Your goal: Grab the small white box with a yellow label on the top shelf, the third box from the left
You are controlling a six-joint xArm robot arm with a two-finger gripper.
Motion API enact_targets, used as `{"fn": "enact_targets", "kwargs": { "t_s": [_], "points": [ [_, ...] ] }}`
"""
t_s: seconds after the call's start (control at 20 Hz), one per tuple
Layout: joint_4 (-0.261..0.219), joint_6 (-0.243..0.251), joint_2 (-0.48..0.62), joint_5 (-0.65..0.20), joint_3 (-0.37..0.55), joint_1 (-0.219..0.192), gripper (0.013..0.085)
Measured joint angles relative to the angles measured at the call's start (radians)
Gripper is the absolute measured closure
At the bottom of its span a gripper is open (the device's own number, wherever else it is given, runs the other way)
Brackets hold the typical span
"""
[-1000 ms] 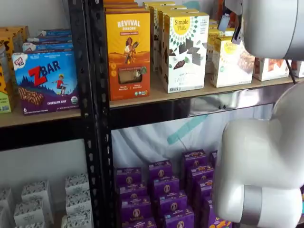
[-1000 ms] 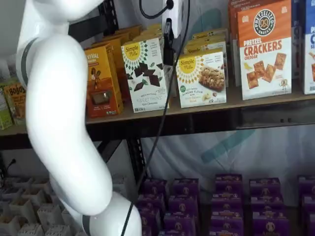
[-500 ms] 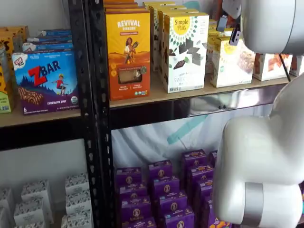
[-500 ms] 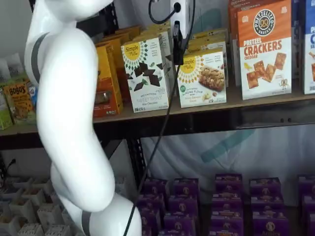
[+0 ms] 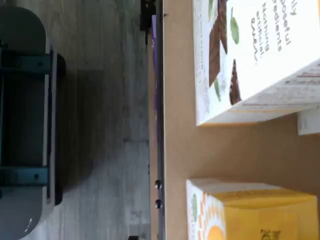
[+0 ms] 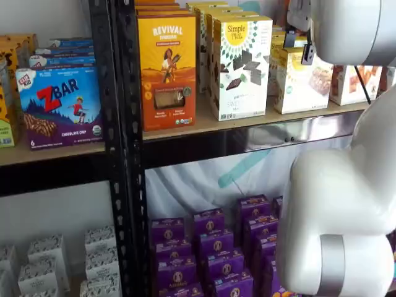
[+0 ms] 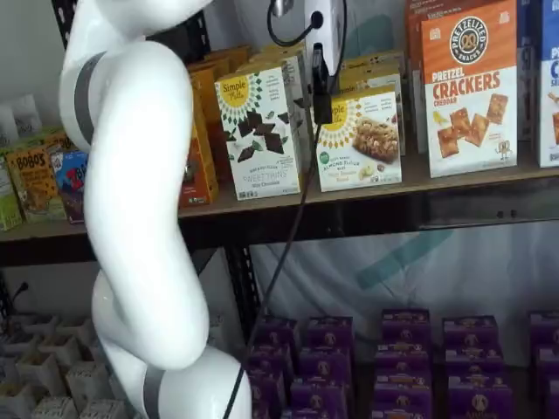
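The small white box point(image 7: 360, 140) with a round yellow logo stands on the top shelf point(image 7: 454, 179), right of the tall white carton point(image 7: 259, 127) with dark cookie shapes. It also shows in a shelf view point(image 6: 303, 80) and in the wrist view point(image 5: 250, 215), yellow panel up. My gripper point(image 7: 321, 87) hangs at the box's left front corner, seen side-on there. In a shelf view my gripper point(image 6: 299, 44) shows two dark fingertips with a gap between them, at the box's top. It holds nothing.
An orange Revival box point(image 6: 166, 68) stands left of the tall carton point(image 6: 240, 65). An orange pretzel cracker box point(image 7: 469, 87) stands right of the small box. The blue ZBar box point(image 6: 59, 105) sits on the top shelf. Purple boxes point(image 6: 210, 247) fill the shelf below. My white arm point(image 7: 131, 218) blocks the left.
My gripper has moved sideways from in front of the tall carton to the small white box. The arm has swung with it. No box has moved.
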Motion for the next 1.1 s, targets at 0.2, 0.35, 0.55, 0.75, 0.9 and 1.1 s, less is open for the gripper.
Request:
{"fn": "enact_targets", "kwargs": {
  "t_s": [0.2,0.35,0.55,0.75,0.9,1.1],
  "points": [
    [-0.048,0.011,-0.001,0.004,0.012,0.022,0.0130],
    [-0.054,0.014,-0.012,-0.013,0.036,0.026,0.0130],
    [-0.054,0.014,-0.020,-0.022,0.054,0.027,0.0170],
    [-0.034,0.008,-0.029,-0.036,0.069,0.017,0.0290],
    [-0.021,0.004,-0.037,-0.049,0.082,0.012,0.0330],
    [-0.012,0.000,-0.048,-0.065,0.098,0.008,0.0370]
  ]
}}
